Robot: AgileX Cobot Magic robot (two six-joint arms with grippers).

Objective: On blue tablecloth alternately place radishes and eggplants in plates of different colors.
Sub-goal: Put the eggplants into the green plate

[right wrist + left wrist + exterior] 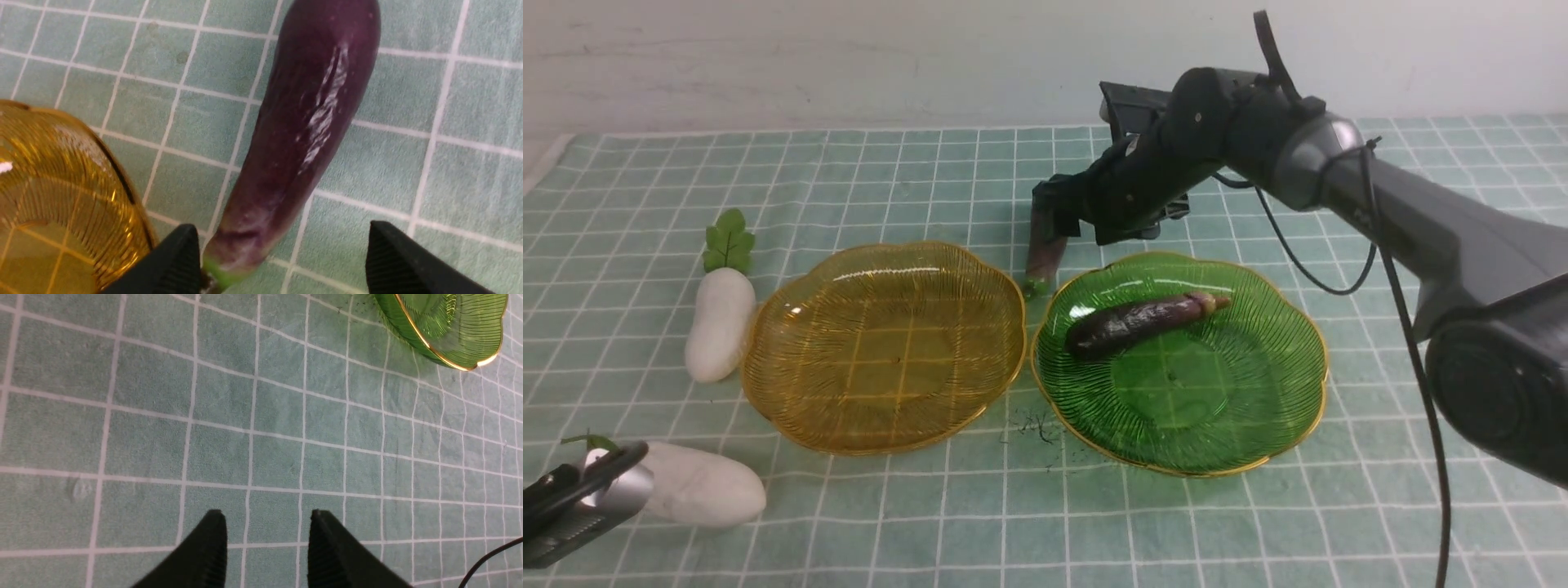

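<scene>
One eggplant (1139, 324) in green plate (1217, 412); amber plate (882, 359) bare; two radishes (719, 325) (704, 487), second eggplant (302, 134) unplaced; right hand (282, 228) wide open astride it; left hand (266, 515) half-open, empty.

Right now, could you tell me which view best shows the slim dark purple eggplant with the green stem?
The right wrist view: the green-stemmed dark purple eggplant fills the frame, lying on the cloth. The front view shows only its stem end, small and partly hidden; the left wrist view misses it.

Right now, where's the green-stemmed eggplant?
Front view, centre: the green-stemmed eggplant lies on the tablecloth behind the gap between amber plate and green plate, beneath the open right gripper.
</scene>
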